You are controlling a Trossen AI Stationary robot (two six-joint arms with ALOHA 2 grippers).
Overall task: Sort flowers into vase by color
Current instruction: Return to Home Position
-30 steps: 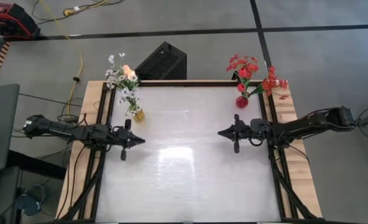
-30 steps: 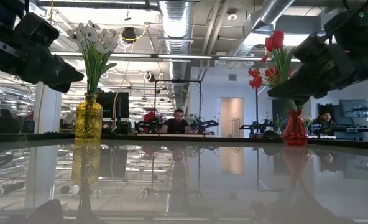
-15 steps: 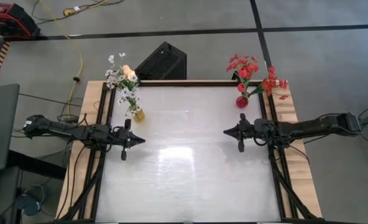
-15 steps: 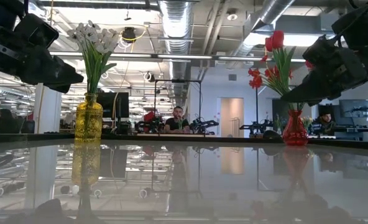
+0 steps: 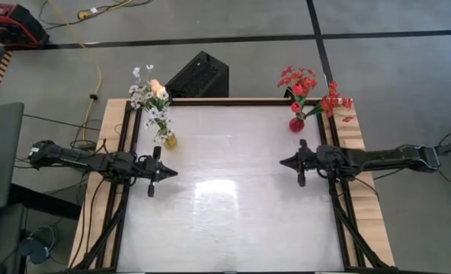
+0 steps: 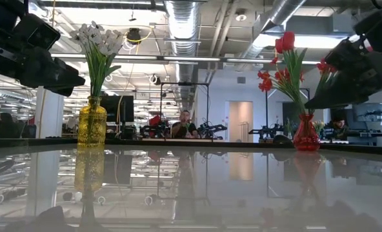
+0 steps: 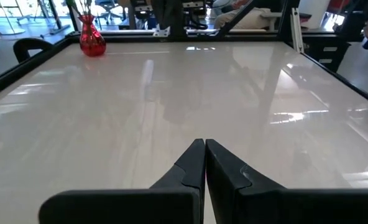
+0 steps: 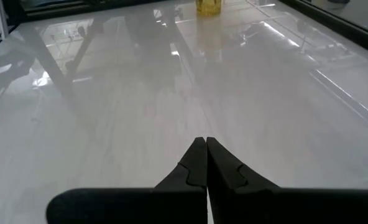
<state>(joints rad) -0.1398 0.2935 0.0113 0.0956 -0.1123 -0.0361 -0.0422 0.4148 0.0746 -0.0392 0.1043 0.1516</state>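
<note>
A yellow vase (image 5: 170,140) stands on its base at the table's far left, and white blossom sprays with a cream bud (image 5: 152,99) stick up out of it. At the far right a red vase (image 5: 295,124) holds red blossoms and tulip buds (image 5: 309,90). In the low view the yellow vase (image 6: 91,124) and red vase (image 6: 306,134) both stand upright. My left gripper (image 5: 176,172) hovers shut over the table's left side, empty. Over the right side my right gripper (image 5: 281,161) is shut and empty too. Each wrist view shows shut fingertips, left gripper (image 7: 204,144) and right gripper (image 8: 206,143).
A glossy white table top (image 5: 225,198) lies between the arms, framed by dark rails and wooden edges. A black box (image 5: 199,74) sits beyond the far edge. People sit in the room behind the table (image 6: 183,125).
My right gripper has drawn back toward the table's right edge and a little toward the far edge, its arm straightening out. It stayed shut. The left arm, both vases and the flowers have kept still.
</note>
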